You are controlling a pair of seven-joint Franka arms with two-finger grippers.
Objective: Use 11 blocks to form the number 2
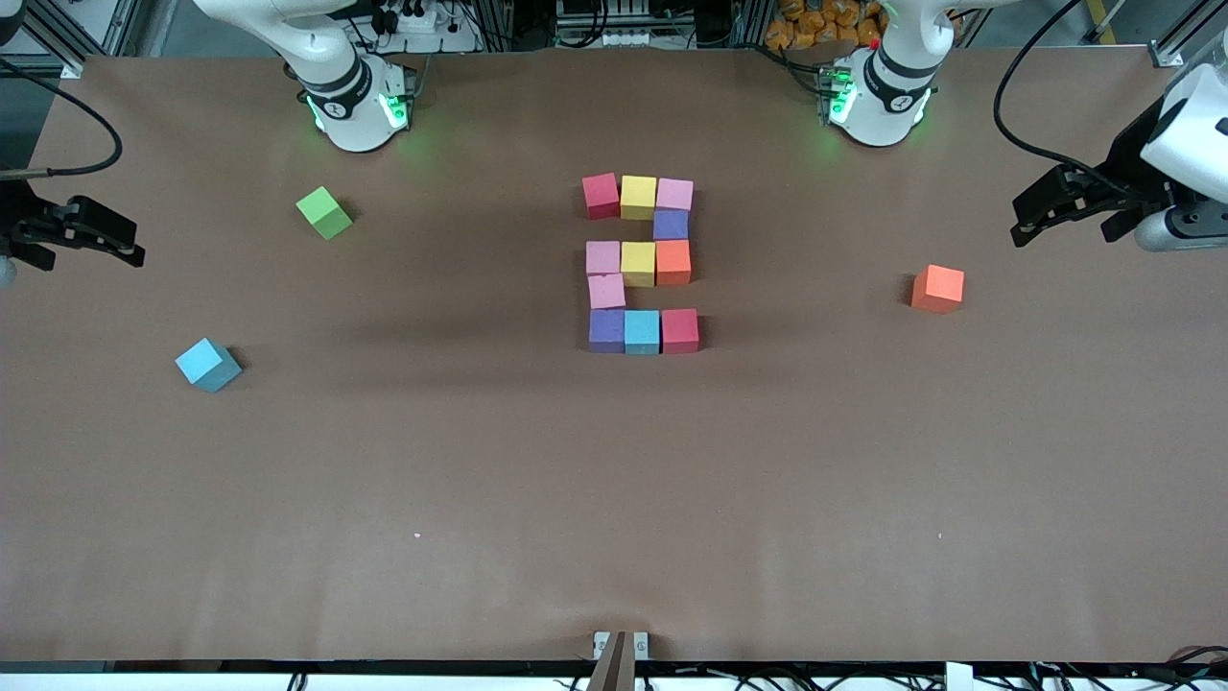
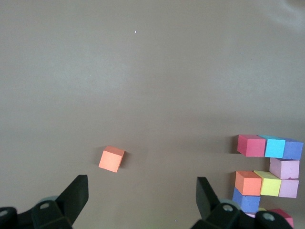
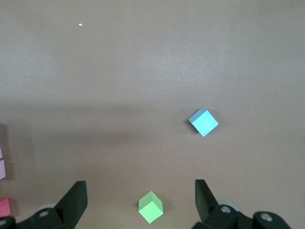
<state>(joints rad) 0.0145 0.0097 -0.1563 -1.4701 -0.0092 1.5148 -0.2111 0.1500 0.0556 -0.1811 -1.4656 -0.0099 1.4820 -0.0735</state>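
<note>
The digit looks finished. Eleven blocks sit at the middle of the bench (image 1: 614,499) in the shape of a 2. The top row is a red block (image 1: 601,195), a yellow block (image 1: 638,197) and a pink block (image 1: 674,194). A purple block (image 1: 671,225) drops from the pink one at its 6 o'clock. The middle row is pink (image 1: 602,257), yellow (image 1: 638,263) and orange (image 1: 673,261). A slightly skewed pink block (image 1: 606,290) links down to the bottom row of purple (image 1: 606,330), light blue (image 1: 642,332) and red (image 1: 679,330). Judging by the count and shape, nothing is left but perhaps squaring that skewed link.

Three cubes lie loose and well apart from the figure: an orange cube (image 1: 938,288) toward the left arm's end of the bench, and a green cube (image 1: 324,212) and a light blue cube (image 1: 207,364) toward the right arm's end.

The right arm waits at its bench end; the left is still easing outward at its own. The left gripper (image 1: 1041,216) hangs over its end with jaws wide and empty; the right gripper (image 1: 96,235) does the same at its end.

In the left wrist view the figure is cut off at the frame edge, and its top row barely shows. The right wrist view catches only slivers of the figure's edge. The front view crops both arms.
</note>
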